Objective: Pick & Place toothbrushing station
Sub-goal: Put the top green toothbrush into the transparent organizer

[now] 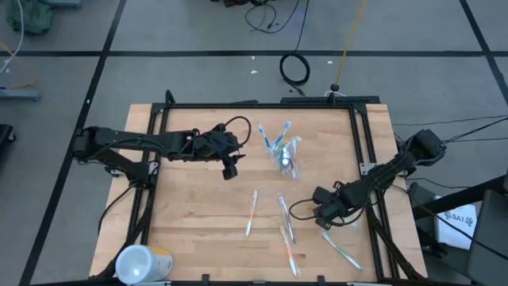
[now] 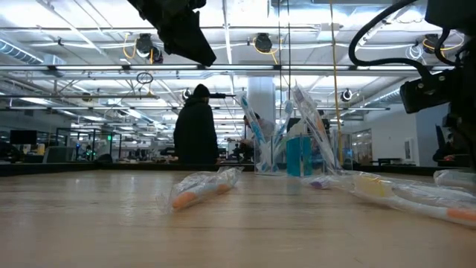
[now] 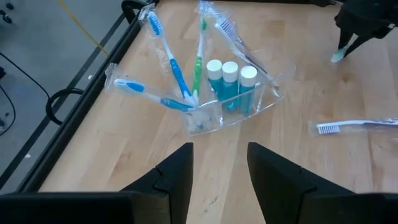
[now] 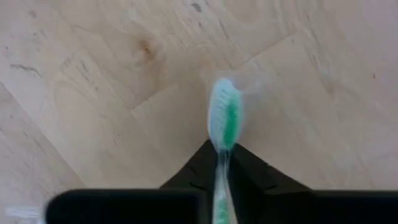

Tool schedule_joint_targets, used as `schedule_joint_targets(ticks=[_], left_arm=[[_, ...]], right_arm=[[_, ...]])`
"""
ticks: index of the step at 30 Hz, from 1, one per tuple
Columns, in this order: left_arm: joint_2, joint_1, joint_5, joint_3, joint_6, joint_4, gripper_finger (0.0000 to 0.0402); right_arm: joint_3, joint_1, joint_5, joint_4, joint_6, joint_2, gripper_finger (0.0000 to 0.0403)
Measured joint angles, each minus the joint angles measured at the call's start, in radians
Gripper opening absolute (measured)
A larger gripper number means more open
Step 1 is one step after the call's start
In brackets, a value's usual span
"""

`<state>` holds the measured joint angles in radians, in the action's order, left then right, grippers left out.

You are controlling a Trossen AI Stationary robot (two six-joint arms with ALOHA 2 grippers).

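Note:
A clear plastic cup (image 1: 287,156) stands far of the table's middle, holding blue and green toothbrushes and three blue toothpaste tubes (image 3: 231,81). My left gripper (image 3: 219,149) is open and empty, hovering left of the cup (image 3: 236,115); in the high view it (image 1: 230,168) is above the table. My right gripper (image 1: 324,213) at the near right is closing on a green-white toothbrush (image 4: 222,118). Several wrapped toothbrushes lie flat on the table: an orange one (image 1: 252,213), a purple-white one (image 1: 284,214), another (image 1: 290,253) and a green one (image 1: 341,248). My right gripper is closing on the green-white toothbrush at its neck (image 4: 221,163), just behind the head, with its two fingers. The brush lies across the fingers, nearly flat to the tabletop, and its head (image 4: 222,106) sticks out to the side. In the left wrist view its pale end (image 3: 337,56) shows below the gripper.
A large white and yellow cylinder (image 1: 143,262) lies at the near left corner. A black frame (image 1: 361,135) runs along the table's sides. A loose toothbrush (image 3: 354,126) lies left of my right gripper, nearer than the cup. A person (image 2: 195,126) stands beyond the table.

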<state>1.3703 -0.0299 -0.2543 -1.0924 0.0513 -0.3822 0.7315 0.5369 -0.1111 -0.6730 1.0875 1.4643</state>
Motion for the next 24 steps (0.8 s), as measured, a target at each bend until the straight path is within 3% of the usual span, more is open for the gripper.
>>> schedule_joint_targets(ticks=[2,6,10,14,19,22,24], left_arm=[[0.000,0.000,0.000,0.000,0.000,0.004,0.0157],[0.000,0.000,0.000,0.000,-0.019,0.036,0.0157],[0.000,0.000,0.001,0.000,-0.031,0.060,0.0157],[0.000,0.002,0.002,0.000,-0.047,0.073,0.0157],[0.000,0.007,0.002,0.000,-0.051,0.074,0.0157],[0.000,0.008,0.002,0.000,-0.051,0.073,0.0157],[0.000,0.008,0.002,0.000,-0.055,0.073,0.0157]], right_arm=[[-0.004,0.000,-0.002,0.027,-0.004,-0.016,0.0011],[-0.004,-0.021,-0.032,0.131,0.002,-0.093,0.0016],[-0.007,-0.048,-0.183,0.274,-0.115,-0.195,0.0009],[-0.003,-0.071,-0.441,0.568,-0.461,-0.293,0.0007],[-0.022,-0.111,-0.780,1.069,-1.064,-0.322,0.0010],[-0.074,-0.166,-0.791,1.399,-1.326,-0.285,0.0006],[-0.119,-0.207,-0.748,1.540,-1.371,-0.255,0.0005]])
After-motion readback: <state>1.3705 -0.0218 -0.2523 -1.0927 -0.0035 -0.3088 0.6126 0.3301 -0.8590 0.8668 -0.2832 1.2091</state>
